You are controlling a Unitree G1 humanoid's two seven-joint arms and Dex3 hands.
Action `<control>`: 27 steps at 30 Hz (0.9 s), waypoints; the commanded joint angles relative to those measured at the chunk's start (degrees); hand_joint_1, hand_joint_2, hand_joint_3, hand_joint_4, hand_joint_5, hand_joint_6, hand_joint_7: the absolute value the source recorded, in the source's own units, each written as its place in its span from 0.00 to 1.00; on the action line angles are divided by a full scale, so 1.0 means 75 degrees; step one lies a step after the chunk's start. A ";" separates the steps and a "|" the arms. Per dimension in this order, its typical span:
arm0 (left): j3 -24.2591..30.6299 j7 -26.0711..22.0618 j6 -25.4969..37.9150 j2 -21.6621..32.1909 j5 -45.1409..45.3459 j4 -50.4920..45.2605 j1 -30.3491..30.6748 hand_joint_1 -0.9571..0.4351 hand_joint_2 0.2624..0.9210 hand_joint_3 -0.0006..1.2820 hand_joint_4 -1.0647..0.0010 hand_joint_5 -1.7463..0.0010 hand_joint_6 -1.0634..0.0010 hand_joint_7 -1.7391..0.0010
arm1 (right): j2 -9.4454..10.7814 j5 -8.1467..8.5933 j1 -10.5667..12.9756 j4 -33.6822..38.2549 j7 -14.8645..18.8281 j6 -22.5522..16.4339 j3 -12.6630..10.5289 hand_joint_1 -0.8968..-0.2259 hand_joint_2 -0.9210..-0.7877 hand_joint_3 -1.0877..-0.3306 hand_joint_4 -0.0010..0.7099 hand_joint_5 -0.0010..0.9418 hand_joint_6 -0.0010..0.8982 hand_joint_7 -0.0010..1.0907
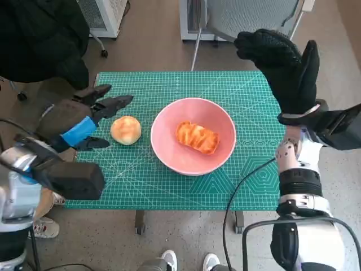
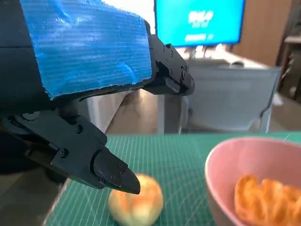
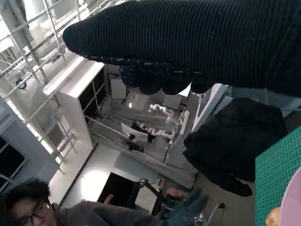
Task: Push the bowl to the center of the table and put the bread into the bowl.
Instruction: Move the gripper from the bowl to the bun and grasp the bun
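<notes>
Sitting near the middle of the green cutting mat [image 1: 248, 101], the pink bowl [image 1: 169, 132] already holds one piece of bread, a ridged, orange-glazed pastry [image 1: 197, 137] lying across its floor. A second piece, the round bun [image 1: 126, 130], rests on the mat just beside the bowl's rim, on the robot's left, outside it. The left hand [image 1: 84, 121], black with blue tape over its back, hovers close to that bun with its fingers [image 2: 110, 173] spread apart and nothing between them; in the left wrist view one fingertip hangs just above the bun, though contact cannot be told. Its placement suggests the bun is the next thing to be picked up. The right hand [image 1: 285, 65], in its knitted glove, is raised well clear of the mat beyond the bowl's far side, fingers extended and empty, apparently kept out of the way. Judging by position, the push looks done; the round bun has yet to go in.
</notes>
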 commanded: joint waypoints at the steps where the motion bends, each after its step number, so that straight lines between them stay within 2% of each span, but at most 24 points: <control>1: -0.0213 0.0147 0.0132 -0.0162 0.0093 0.0403 -0.0299 0.59 0.70 0.00 0.76 1.00 0.61 0.99 | -0.0083 -0.0018 0.0020 0.0069 0.0050 0.0094 0.0010 0.26 0.00 0.29 0.47 0.00 0.46 0.01; 17: -0.0763 0.0260 0.0673 -0.0618 0.0245 0.1744 -0.0937 0.59 0.73 0.01 0.79 1.00 0.63 1.00 | -0.0204 -0.0052 0.0050 -0.0027 0.0058 0.0054 0.0046 0.26 0.00 0.28 0.47 0.00 0.46 0.01; 27: -0.1051 0.0394 0.0635 -0.0801 0.0262 0.2789 -0.1383 0.61 0.74 0.00 0.80 1.00 0.65 1.00 | -0.0235 -0.0079 0.0085 -0.0112 0.0002 0.0018 0.0087 0.26 0.00 0.28 0.47 0.00 0.46 0.00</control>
